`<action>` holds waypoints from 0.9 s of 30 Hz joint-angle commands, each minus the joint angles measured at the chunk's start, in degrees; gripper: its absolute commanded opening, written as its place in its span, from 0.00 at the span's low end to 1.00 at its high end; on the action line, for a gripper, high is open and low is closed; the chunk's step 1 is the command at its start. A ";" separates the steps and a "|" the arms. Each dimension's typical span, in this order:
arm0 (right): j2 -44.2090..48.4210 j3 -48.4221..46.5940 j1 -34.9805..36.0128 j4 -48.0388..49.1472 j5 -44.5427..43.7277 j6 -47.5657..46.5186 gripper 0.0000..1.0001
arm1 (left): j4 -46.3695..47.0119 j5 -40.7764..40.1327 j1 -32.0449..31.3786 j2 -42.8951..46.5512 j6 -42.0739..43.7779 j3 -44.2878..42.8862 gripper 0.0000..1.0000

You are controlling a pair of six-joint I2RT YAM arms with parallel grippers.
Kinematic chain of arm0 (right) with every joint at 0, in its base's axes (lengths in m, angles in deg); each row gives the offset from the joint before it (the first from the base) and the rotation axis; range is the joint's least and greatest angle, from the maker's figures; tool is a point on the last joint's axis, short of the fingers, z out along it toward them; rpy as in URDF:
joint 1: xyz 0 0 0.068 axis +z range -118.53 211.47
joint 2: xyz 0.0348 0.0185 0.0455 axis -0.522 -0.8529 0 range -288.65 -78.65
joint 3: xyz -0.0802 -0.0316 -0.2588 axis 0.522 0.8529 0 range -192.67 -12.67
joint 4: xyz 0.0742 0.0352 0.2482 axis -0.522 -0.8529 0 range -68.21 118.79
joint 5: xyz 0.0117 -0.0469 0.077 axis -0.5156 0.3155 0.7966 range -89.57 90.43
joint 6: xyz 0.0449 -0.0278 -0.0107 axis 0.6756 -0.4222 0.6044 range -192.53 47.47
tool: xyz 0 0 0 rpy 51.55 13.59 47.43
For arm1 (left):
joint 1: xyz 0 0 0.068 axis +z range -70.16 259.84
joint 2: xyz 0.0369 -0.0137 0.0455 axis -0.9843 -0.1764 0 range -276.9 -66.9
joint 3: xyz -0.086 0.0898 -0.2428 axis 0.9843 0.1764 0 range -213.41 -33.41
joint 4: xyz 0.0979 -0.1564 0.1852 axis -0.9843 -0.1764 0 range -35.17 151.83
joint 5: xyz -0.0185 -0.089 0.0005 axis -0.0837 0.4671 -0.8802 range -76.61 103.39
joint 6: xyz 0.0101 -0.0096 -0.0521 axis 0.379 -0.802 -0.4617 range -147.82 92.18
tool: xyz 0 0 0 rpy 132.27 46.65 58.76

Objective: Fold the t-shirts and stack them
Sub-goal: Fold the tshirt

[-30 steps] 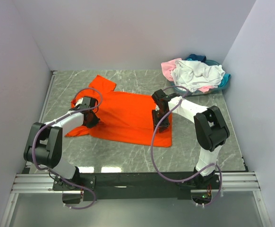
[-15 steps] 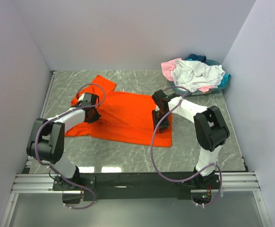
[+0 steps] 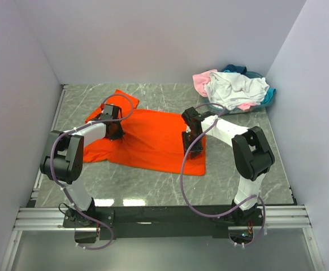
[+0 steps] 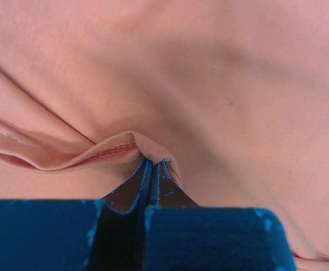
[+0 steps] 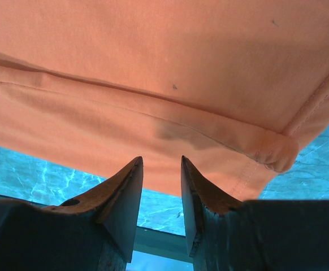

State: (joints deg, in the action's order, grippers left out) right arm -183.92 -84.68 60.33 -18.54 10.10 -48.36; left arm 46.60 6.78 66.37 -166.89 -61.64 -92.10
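**A:** Where does the soft, bright orange short-sleeved t-shirt (image 3: 153, 141) lie?

**B:** It is spread flat on the grey marbled counter (image 3: 153, 189), reaching from one pincer to the other. Its sleeves are at the left pincer (image 4: 153, 165) and its bottom hem at the right pincer (image 5: 161, 164).

**A:** How does the left pincer stand?

**B:** Its fingers are pressed together on a small raised fold of the orange cloth. The left wrist view shows a stitched edge pinched right at the tips, with wrinkles running away from them on both sides.

**A:** And the right pincer?

**B:** Its fingers stand apart with a narrow gap and hold nothing. The shirt's doubled hem runs just ahead of the tips, with a hem corner off to their right. Bare counter shows below the edge of the cloth.

**A:** What lies farther out?

**B:** A loose heap of crumpled white, pale pink and teal fabric shirts (image 3: 235, 87) sits beyond the right pincer, toward the far right corner of the counter. It does not touch the orange shirt. Purple cables (image 3: 184, 186) loop along each arm.
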 commanded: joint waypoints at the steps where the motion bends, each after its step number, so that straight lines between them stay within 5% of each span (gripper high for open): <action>1: -0.46 -1.82 0.23 -1.10 -0.44 -0.08 0.41 | 1.16 1.86 -0.15 -0.47 3.67 -2.74 0.00; 27: 2.70 2.84 0.32 0.58 0.17 1.41 0.41 | -4.20 -0.77 -5.69 -2.76 11.42 -6.08 0.03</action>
State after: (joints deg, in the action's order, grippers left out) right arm -183.79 -81.88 60.33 -18.22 10.38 -47.47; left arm 43.13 7.02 61.03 -169.49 -49.99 -95.82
